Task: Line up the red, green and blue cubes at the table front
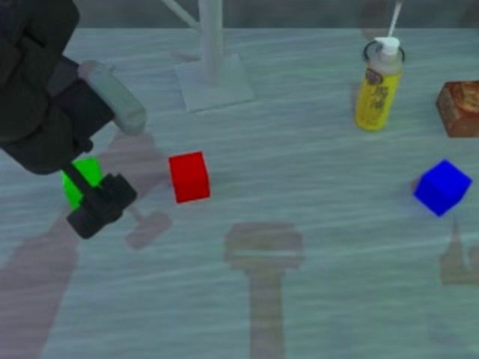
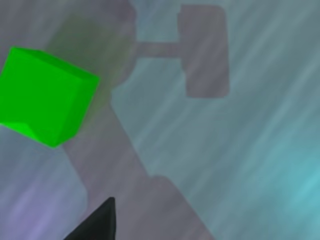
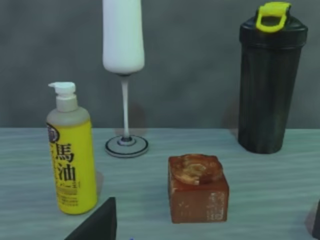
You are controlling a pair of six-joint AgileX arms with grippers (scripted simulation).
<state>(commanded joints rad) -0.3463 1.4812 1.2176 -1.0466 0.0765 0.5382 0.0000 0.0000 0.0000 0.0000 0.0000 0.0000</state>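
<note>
The green cube (image 1: 90, 170) lies at the left of the table (image 1: 314, 314), partly hidden under my left arm. My left gripper (image 1: 101, 206) hovers just in front of it, open and holding nothing. In the left wrist view the green cube (image 2: 45, 95) sits well off to one side of the one visible fingertip (image 2: 102, 220), not between the jaws. The red cube (image 1: 188, 176) rests a little to the right of the green one. The blue cube (image 1: 442, 187) sits far right. My right gripper (image 3: 207, 231) is outside the top view, open and empty.
A yellow pump bottle (image 1: 378, 86) and a brown rusty block (image 1: 460, 108) stand at the back right. A white base plate with a post (image 1: 213, 82) is at the back middle. The right wrist view also shows a wine glass (image 3: 123, 50) and a black shaker (image 3: 271, 80).
</note>
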